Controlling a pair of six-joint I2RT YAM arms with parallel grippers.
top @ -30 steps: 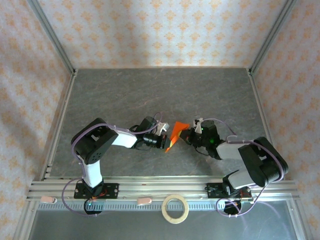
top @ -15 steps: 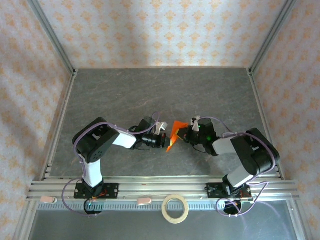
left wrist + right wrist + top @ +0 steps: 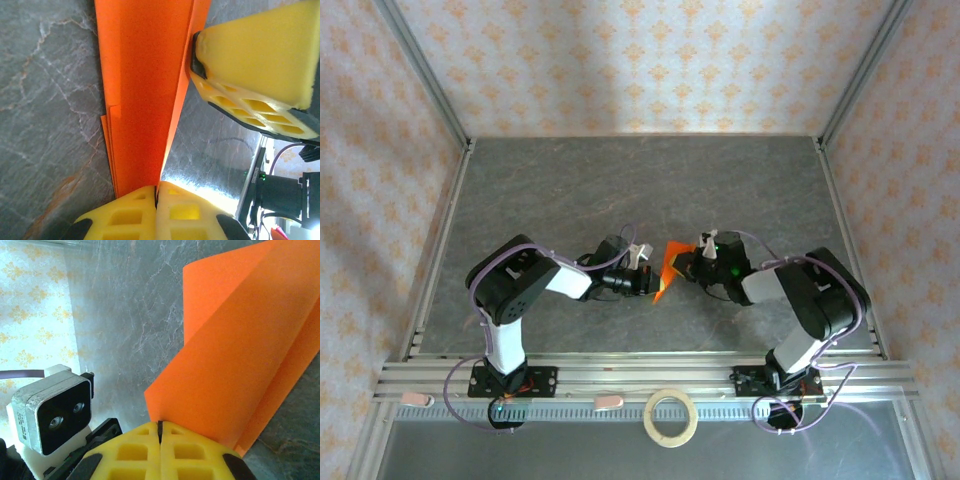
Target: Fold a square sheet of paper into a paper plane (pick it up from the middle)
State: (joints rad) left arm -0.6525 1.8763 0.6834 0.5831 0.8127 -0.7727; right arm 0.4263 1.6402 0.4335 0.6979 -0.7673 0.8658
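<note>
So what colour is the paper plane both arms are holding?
Bright orange. The paper plane shows best in the left wrist view.

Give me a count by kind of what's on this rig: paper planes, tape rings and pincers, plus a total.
plane: 1
tape ring: 1
pincers: 2 (left pincer, right pincer)
Total: 4
</note>
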